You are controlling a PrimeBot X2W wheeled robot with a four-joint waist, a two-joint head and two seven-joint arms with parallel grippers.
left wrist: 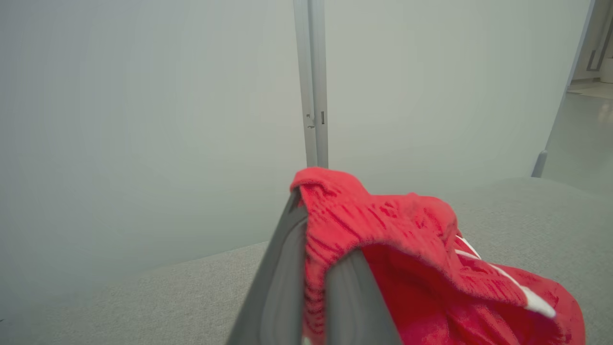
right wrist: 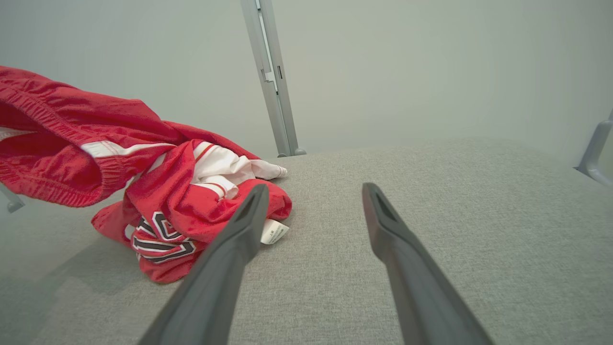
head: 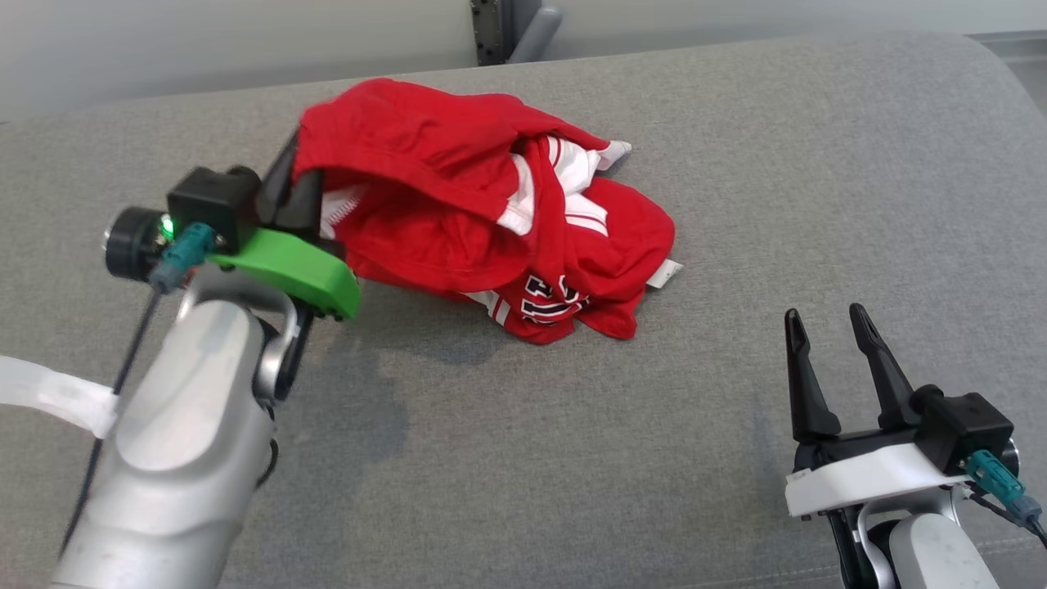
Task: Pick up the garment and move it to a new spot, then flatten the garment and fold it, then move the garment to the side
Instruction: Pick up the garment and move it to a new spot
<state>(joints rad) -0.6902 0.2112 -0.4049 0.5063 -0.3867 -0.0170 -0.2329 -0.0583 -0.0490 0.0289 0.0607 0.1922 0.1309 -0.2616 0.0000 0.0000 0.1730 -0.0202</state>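
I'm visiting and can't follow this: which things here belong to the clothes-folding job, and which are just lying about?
In the job: crumpled red and white sports garment; left gripper, shut on its red hem; right gripper, open, clear of it.
Just there: grey fabric surface underneath; pale metal post behind.

the red garment (head: 491,213) lies crumpled nearer the far edge of the grey fabric surface (head: 572,458), left of its middle. the left gripper (head: 293,176) pinches the garment's left edge, holding it raised — the rest sags down. the right gripper (head: 824,314) sits by the near right corner, fingers spread, well apart from the garment.
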